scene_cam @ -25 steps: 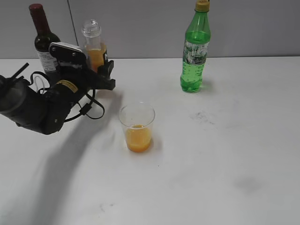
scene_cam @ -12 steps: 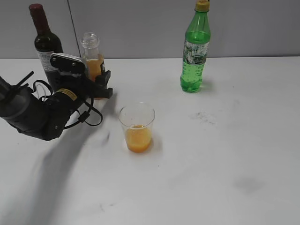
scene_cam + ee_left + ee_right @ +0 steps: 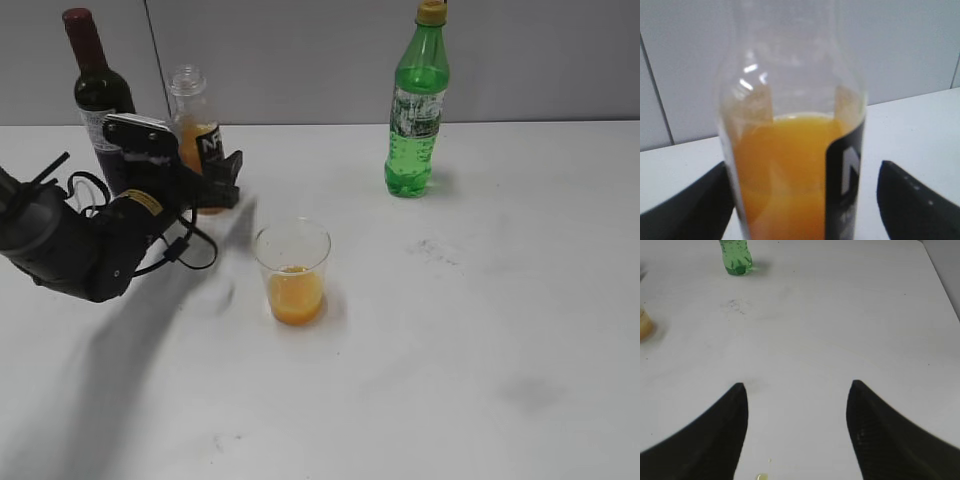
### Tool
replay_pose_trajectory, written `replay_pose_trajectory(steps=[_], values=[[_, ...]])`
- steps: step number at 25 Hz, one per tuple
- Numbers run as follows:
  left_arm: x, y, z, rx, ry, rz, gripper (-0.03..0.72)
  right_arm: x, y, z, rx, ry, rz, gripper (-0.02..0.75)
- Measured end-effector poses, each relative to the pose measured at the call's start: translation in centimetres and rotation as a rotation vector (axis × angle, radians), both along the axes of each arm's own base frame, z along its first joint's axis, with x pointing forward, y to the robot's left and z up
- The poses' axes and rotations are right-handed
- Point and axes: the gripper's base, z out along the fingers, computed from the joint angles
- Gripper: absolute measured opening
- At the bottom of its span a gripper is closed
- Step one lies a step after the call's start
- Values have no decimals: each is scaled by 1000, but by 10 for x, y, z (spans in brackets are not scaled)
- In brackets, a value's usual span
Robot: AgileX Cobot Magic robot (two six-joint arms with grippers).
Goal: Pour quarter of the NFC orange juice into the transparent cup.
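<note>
Since half a second ago the left gripper has spread apart and the NFC orange juice now stands upright on the white table at far left, just right of the dark wine bottle; the fingers flank the bottle with a gap on its right side; the transparent cup, part filled with juice, sits near centre; a green bottle stands far right; the right gripper hangs wide apart, holding nothing.

My black arm, with a yellow sticker

My left gripper has matte black fingers, a silver-grey camera block, and looping black cables.
</note>
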Motion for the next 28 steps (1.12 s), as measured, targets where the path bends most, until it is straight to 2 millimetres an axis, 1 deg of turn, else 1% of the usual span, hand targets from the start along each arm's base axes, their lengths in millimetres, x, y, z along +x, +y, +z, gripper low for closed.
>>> replay_pose_trajectory(steps=[2,4,6,9,12,15,16,19,21,23,24,28], values=[[-6,2,2,4,10,0,682,0,0,0,0,0,0,478],[-13,6,8,4,12,3,682,0,0,0,0,0,0,478],[-24,11,13,4,10,7,682,0,0,0,0,0,0,478],[-46,20,24,9,22,9,680,0,0,0,0,0,0,478],[-66,28,44,6,16,12,676,0,0,0,-1,0,0,478],[-82,35,66,6,41,17,669,0,0,0,-1,0,0,478],[-85,36,72,15,75,15,667,0,0,0,-1,0,0,478],[-94,41,100,23,150,18,664,0,0,0,-1,0,0,478],[-102,48,115,31,219,30,661,0,0,0,-1,0,0,478],[-110,57,131,36,286,48,655,0,0,0,-1,0,0,478],[-114,62,136,45,341,56,652,0,0,0,0,0,0,478],[-123,84,172,59,503,101,645,0,0,0,0,0,0,478]])
